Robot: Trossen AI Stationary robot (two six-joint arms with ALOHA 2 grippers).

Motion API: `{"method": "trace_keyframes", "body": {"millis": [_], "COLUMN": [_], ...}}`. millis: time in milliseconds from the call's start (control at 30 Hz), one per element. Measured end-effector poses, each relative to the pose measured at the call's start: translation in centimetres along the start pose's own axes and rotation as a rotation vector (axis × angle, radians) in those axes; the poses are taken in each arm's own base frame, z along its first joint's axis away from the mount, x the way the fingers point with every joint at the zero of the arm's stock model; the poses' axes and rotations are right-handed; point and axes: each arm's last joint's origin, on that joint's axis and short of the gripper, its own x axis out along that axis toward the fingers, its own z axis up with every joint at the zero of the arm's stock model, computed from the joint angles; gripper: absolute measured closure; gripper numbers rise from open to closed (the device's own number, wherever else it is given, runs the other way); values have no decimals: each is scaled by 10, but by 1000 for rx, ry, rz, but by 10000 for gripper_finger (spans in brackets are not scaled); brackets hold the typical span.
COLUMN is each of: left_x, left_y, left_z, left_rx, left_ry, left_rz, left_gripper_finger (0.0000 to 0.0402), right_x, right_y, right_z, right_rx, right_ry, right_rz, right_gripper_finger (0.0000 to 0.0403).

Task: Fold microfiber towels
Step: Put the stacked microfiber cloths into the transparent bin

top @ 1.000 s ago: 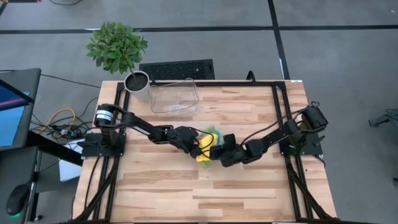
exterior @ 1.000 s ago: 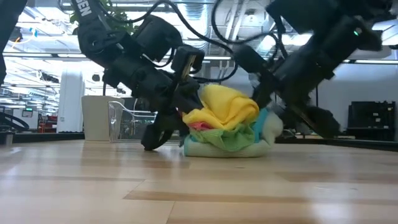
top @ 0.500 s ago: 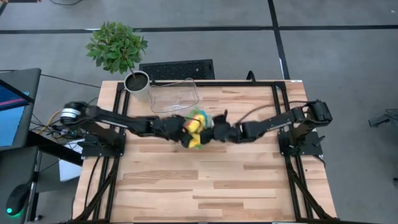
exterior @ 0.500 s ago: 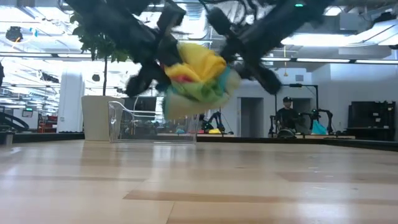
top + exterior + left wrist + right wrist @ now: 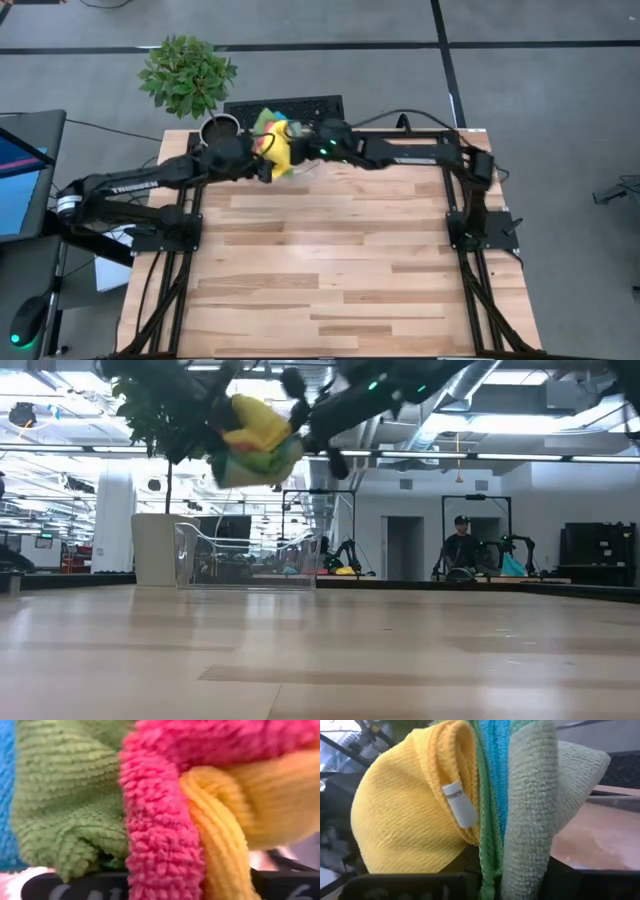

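Note:
A bundle of microfiber towels [image 5: 272,143] in yellow, pink, bright green, blue and pale sage hangs high over the table's far left part, above the clear plastic bin [image 5: 245,555]. My left gripper [image 5: 255,158] comes at it from the left and my right gripper [image 5: 303,150] from the right, and both are shut on it. In the low view the bundle [image 5: 255,440] sits well clear of the table between the two arms. The yellow towel carries a small white tag [image 5: 459,804]. My left gripper holds the bundle's left side, with folds of green [image 5: 70,820], pink [image 5: 160,845] and yellow cloth, several layers, between its fingers. It reaches in slanting downward from the table's left. The bundle is lifted clear. The towels hide the fingertips. My right gripper holds the bundle's right side, where folded edges of yellow, blue [image 5: 495,780], green and pale sage [image 5: 530,820] towels stand side by side, several layers. It comes nearly level from the table's right. The bundle hangs clear of the table. The cloth hides the fingertips.
A potted plant [image 5: 188,75] stands at the table's far left corner, next to the bin. A black mat [image 5: 290,105] lies on the floor behind the table. The near wooden half of the table [image 5: 330,280] is bare. A person [image 5: 462,545] sits far off in the room.
Both grippers have risen and swung from the table's middle toward its far edge and left, staying shut on the bundle. The towels, which lay on the table a second ago, are now lifted clear and hang above the bin.

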Motion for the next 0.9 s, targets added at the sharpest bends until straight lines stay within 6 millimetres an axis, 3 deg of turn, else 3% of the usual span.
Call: {"method": "trace_keyframes", "body": {"millis": [167,300,433,633,900], "left_x": [11,21,37,61,77], "left_y": [29,49,67,87,96], "left_z": [7,14,17,20,10], "left_rx": [27,21,16,2,-49], "left_ry": [54,76,142,174,260], "left_rz": [166,242,277,306,321], "left_gripper_finger": [354,354,354,353,351], "right_x": [51,75,86,85,87], "right_y": [-19,-35,-49,-67,-79], "right_z": [8,12,10,15,3], "right_rx": [-29,-20,-16,-5,24], "right_ry": [59,123,162,205,294], "right_rz": [-17,-80,-130,-209,-275], "right_gripper_finger": [319,319,319,319,312]}}
